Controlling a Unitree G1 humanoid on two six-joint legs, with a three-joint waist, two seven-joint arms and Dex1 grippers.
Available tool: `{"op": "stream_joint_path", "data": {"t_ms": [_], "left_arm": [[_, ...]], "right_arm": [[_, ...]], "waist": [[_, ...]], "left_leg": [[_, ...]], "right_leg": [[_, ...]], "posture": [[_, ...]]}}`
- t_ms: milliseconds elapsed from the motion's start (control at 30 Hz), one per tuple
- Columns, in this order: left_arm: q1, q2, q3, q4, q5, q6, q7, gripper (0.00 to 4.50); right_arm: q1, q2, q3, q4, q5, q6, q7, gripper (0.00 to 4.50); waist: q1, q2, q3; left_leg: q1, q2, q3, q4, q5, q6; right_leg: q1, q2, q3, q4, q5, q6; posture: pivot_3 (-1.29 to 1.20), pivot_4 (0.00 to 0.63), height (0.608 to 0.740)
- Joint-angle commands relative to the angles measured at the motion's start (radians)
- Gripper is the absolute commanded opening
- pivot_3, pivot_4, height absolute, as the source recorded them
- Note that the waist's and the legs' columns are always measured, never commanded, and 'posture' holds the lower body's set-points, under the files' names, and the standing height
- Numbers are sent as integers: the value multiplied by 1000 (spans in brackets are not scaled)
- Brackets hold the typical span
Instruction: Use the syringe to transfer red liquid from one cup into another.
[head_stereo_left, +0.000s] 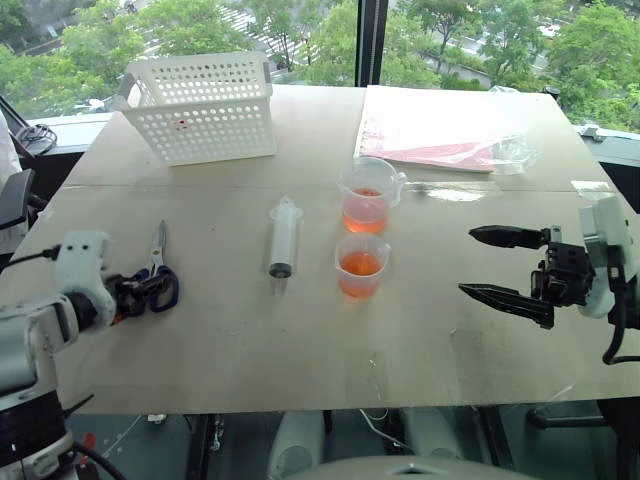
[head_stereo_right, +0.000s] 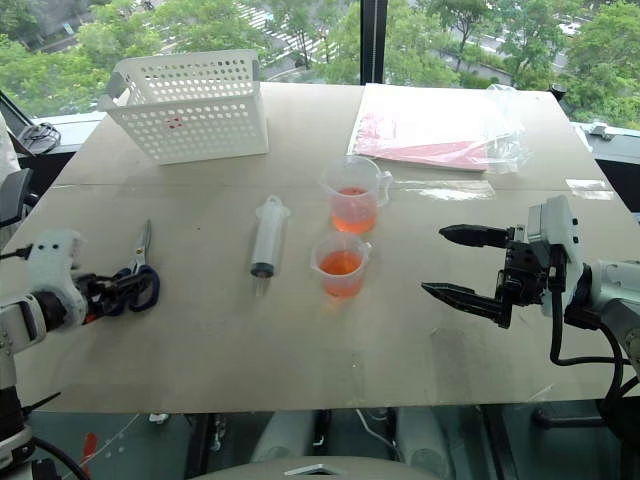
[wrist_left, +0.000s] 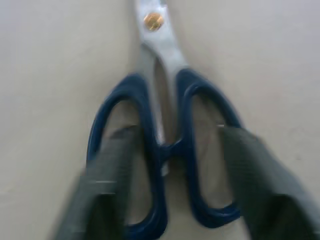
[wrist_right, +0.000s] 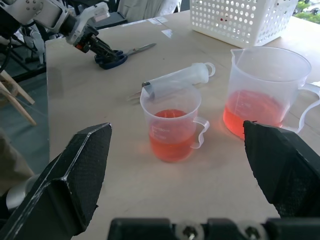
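**Left fingers at the scissors, right fingers gaping beside the cups**

In the head camera's view, the left gripper (head_stereo_left: 128, 293) is reaching forward and down over the table (head_stereo_left: 300, 360), its black tips sitting at the blue handles of the scissors (head_stereo_left: 157, 272). The right gripper (head_stereo_left: 503, 265) is pointing level toward the robot's left, fingers spread wide with nothing between them. Ahead of those tips the small cup (head_stereo_left: 361, 265) is standing with red liquid in it; the taller spouted beaker (head_stereo_left: 367, 196), also holding red liquid, is standing just beyond it. The syringe (head_stereo_left: 283, 238) is lying flat between the cups and the scissors, apart from both grippers. A white basket (head_stereo_left: 205, 105) and a clear plastic bag (head_stereo_left: 440, 130) are resting at the far side.

In the left wrist view, the two fingers (wrist_left: 110, 185) are standing parted over the handle loops, one over each loop; a grip cannot be made out.

In the right wrist view, the wide-apart fingers (wrist_right: 75, 175) are framing the small cup and beaker, touching neither, with the syringe lying just behind the small cup.
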Motion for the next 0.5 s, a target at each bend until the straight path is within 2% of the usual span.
{"op": "stream_joint_path", "data": {"t_ms": [33,67,133,200,300,400,500], "left_arm": [[-100,45,100,-127,-89,48,-6,4351],[-171,68,113,-160,-143,139,-32,4351],[-261,130,122,-186,-353,298,-72,4351],[-289,201,40,-219,-447,340,-43,4351],[-454,146,-119,-88,-601,340,183,4351],[-569,111,-278,40,-748,340,446,4351],[-730,50,-499,241,-808,340,729,4351]], "right_arm": [[-15,0,-18,2,-3,-21,19,4500],[-16,0,-18,3,-3,-21,20,4500],[-18,0,-18,6,-4,-22,26,4500],[-20,-3,-16,9,-10,-25,35,4500],[-15,-14,-29,11,-21,-32,49,4500],[-5,-30,-47,4,-29,-36,66,4500],[7,-55,-84,-4,-22,-35,84,4500]], "waist": [[1,0,0],[0,0,0],[-2,0,0],[-4,-1,0],[0,8,-2],[2,8,-2],[-1,7,-2]], "left_leg": [[-1,0,-1,0,0,0],[-1,0,-1,0,0,0],[-1,-1,0,0,0,0],[0,0,0,0,0,0],[1,-1,2,-1,0,0],[2,-1,0,0,0,0],[2,-1,-1,1,0,0]], "right_leg": [[0,0,-1,0,0,0],[0,0,-1,0,0,0],[0,1,-1,0,2,4],[0,1,0,0,2,4],[1,1,2,0,2,5],[2,2,0,1,2,5],[2,3,1,3,2,5]], "posture": [[0,150,740],[0,150,740],[0,150,740],[0,150,740],[0,150,740],[0,150,740],[0,150,740]]}}
